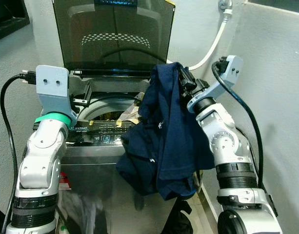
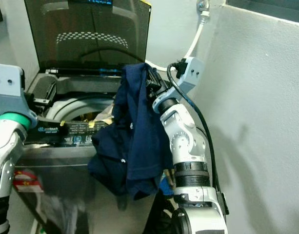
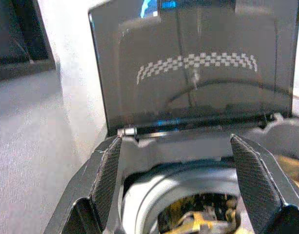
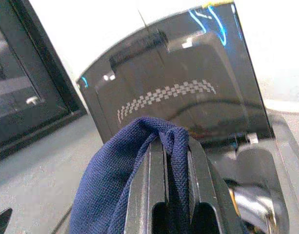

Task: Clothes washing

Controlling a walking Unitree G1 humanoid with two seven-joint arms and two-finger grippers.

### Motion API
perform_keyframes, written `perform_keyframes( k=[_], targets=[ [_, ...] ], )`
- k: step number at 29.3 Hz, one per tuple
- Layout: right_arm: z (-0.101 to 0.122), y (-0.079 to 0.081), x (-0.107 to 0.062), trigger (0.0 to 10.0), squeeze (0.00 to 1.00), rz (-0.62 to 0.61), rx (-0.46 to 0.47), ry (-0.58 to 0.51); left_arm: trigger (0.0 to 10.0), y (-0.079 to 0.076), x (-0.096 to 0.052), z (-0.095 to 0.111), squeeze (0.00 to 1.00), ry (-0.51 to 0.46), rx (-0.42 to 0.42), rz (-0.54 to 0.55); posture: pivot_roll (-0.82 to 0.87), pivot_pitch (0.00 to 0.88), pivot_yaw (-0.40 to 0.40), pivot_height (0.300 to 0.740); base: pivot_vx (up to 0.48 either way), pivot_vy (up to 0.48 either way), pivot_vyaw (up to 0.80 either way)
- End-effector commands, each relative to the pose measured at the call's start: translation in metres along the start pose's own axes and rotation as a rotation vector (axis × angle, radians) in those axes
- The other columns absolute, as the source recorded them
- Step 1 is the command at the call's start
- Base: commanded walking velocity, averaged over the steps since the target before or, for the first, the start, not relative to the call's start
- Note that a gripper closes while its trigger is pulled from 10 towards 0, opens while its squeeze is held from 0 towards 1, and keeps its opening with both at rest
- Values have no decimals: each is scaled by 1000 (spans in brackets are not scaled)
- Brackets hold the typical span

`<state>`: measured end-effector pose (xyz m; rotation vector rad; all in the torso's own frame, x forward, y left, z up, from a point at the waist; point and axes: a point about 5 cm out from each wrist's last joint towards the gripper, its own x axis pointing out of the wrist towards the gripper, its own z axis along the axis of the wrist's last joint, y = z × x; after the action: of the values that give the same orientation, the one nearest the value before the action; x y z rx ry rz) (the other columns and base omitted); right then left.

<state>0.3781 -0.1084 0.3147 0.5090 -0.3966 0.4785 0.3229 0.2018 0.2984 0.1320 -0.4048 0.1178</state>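
Up front, both silver arms raised over top-load washer, standing at its front edge. Left gripper released, fingers spread wide, hovering above drum opening w/ nothing btwn them. Right gripper clenched on navy garment; fold of blue fabric pinched btwn the two black fingers, seen clearly in right wrist view. Garment hangs from that grip at washer's right front corner, draped down over control panel and front face, bottom hem well below panel level; not inside drum. Black cable loops along left arm, another black cable runs down right arm. Red/white sticker low on washer front, partly hidden by left arm.

Next back, drum open, yellowish and dark items inside, too blurred to ID. Tinted lid stands upright behind drum, checker-pattern strip printed on it, blue glow at top edge. Further back, white hose curves from wall fitting down behind washer's right side. Grey walls both sides, dark window frame on wall to robot's left.
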Motion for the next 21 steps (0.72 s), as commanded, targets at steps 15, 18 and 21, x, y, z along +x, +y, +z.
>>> perform_keyframes(
  k=[15,18,21],
  targets=[
    [82,47,39,10000,0,168,-8,-291,10000,-5,-1,-3,0,10,-4,-23,89,0,-4,740,370,0,0],
    [75,44,38,10000,0,154,-24,-272,10000,-6,-1,-3,0,13,-3,-30,91,0,-6,740,370,0,0],
    [67,39,37,10000,0,126,-28,-251,10000,-7,-2,-4,0,19,-2,-43,91,0,-5,740,368,0,0]
  ],
)
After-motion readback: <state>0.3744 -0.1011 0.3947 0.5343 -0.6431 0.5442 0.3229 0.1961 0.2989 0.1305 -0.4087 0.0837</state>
